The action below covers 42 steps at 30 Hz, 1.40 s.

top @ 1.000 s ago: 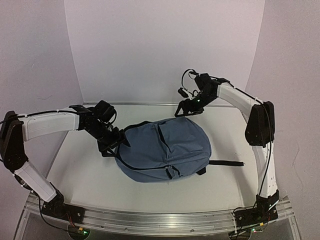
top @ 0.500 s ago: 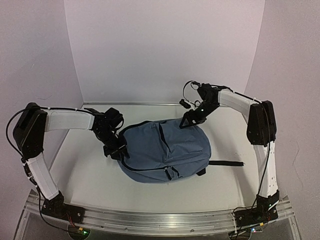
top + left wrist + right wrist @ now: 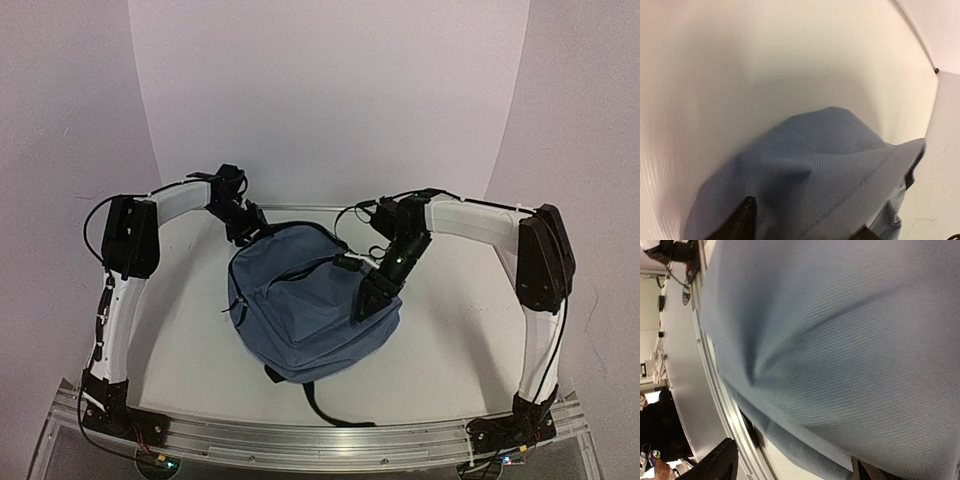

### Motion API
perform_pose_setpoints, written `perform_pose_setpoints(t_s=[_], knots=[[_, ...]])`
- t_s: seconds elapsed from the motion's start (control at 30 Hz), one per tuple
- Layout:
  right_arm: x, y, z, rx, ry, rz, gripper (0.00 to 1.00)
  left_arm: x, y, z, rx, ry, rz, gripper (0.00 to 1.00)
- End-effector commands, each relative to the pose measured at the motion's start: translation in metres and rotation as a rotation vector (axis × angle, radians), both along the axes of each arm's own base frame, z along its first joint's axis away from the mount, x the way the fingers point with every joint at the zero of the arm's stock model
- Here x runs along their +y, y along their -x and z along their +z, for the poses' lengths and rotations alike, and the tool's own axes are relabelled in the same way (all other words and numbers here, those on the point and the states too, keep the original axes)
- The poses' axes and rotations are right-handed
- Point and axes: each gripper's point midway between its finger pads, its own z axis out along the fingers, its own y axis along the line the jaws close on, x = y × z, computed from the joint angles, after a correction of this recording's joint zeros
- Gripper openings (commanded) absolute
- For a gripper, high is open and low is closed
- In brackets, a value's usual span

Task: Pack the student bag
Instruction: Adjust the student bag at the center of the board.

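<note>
Student bag (image 3: 300,310), perhaps in left tool (image 3: 247,228)

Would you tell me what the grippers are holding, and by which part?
Fabric of the backpack lies between the fingers of the left gripper, at its far edge, and the right gripper, on its right side; whether either clamps cannot be told.

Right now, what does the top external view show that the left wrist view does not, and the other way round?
Only the top external view: the whole student bag on the table, its black strap trailing toward the near edge, the left gripper at its far left edge and the right gripper against its right side. Only the left wrist view: a close look at a hump of fabric rising between two dark fingertips. Both: the slate-blue bag and pale surroundings.
</note>
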Motion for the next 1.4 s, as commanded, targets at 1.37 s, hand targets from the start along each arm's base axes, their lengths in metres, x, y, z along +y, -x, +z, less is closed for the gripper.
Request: perform_pose_setpoints(t_s=[1.37], knots=[[-0.009, -0.018, 0.037, 0.049, -0.169, -0.262, 0.67, 0.006, 0.004, 0.066, -0.151, -0.001, -0.01, 0.61]])
